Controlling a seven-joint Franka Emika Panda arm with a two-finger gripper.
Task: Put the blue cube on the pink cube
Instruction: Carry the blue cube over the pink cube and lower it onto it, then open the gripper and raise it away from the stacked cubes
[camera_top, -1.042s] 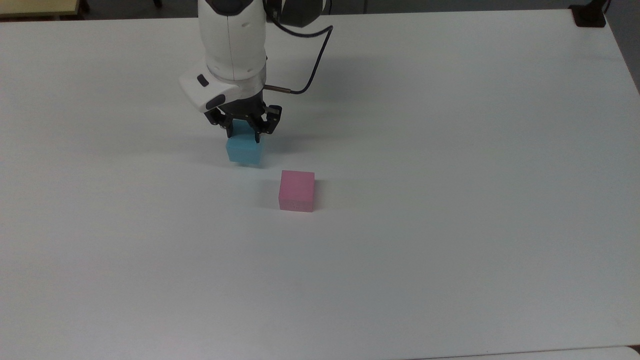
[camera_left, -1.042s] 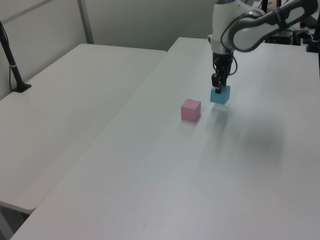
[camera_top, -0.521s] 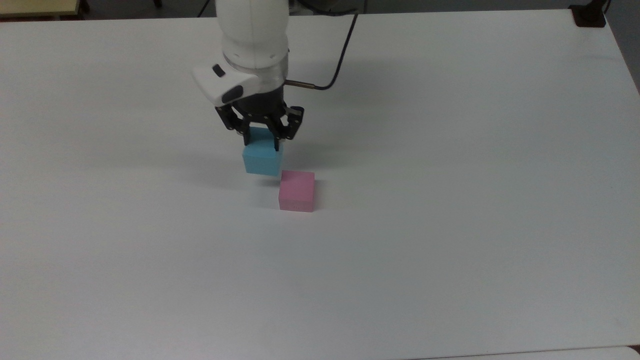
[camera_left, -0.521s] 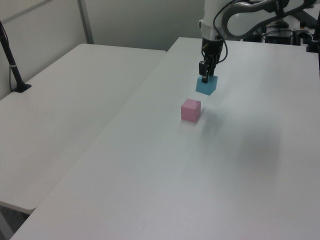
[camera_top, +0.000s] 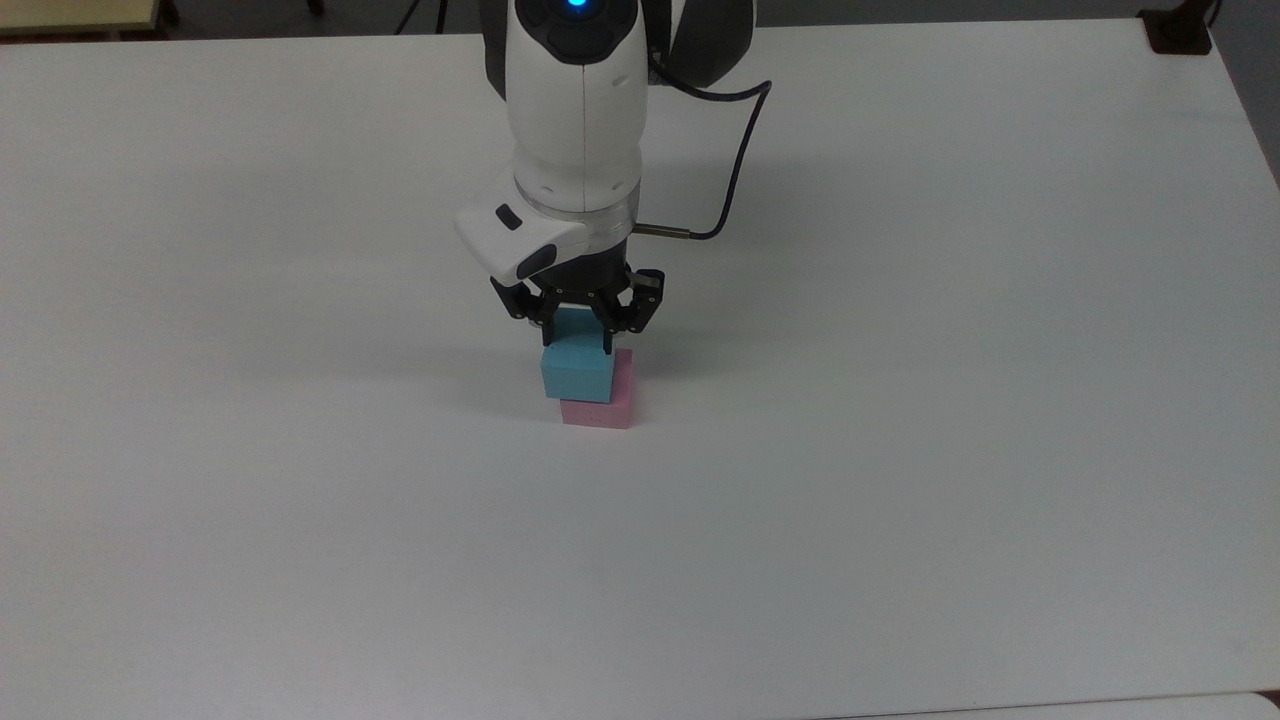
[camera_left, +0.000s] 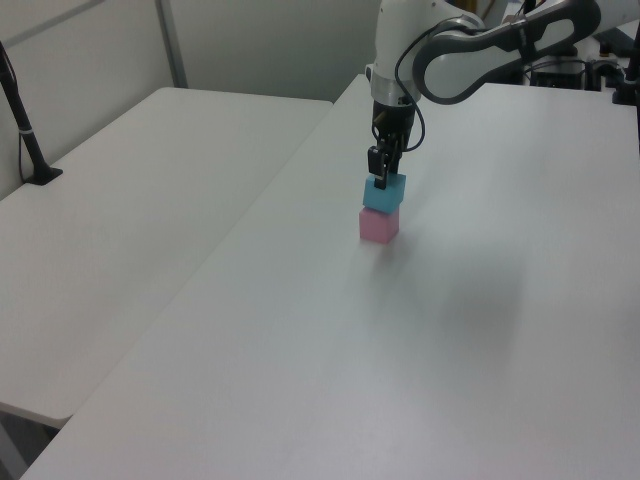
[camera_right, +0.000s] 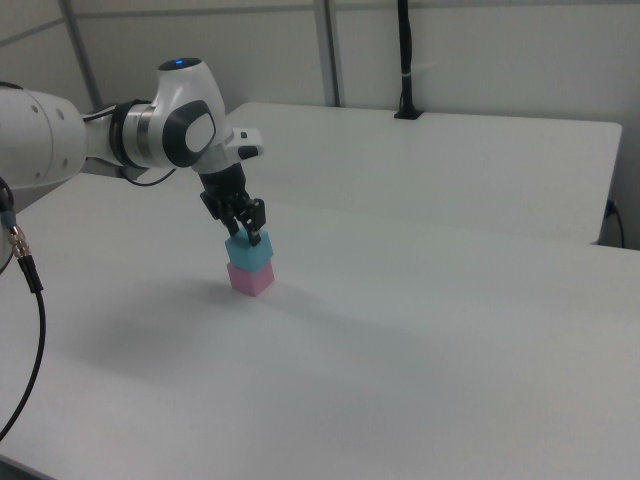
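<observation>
You have the gripper (camera_top: 579, 336) clamped on the blue cube (camera_top: 575, 373), a plain matte sky-blue block with level faces and no long axis, held slightly tilted and a little off-centre atop the pale pink cube (camera_top: 600, 411) mid-table (camera_top: 900, 400).

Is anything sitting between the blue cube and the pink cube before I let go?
Nothing visible. The end effector holds the blue cube over the pink cube; in the left view and the right view, blue appears stacked on pink.
</observation>
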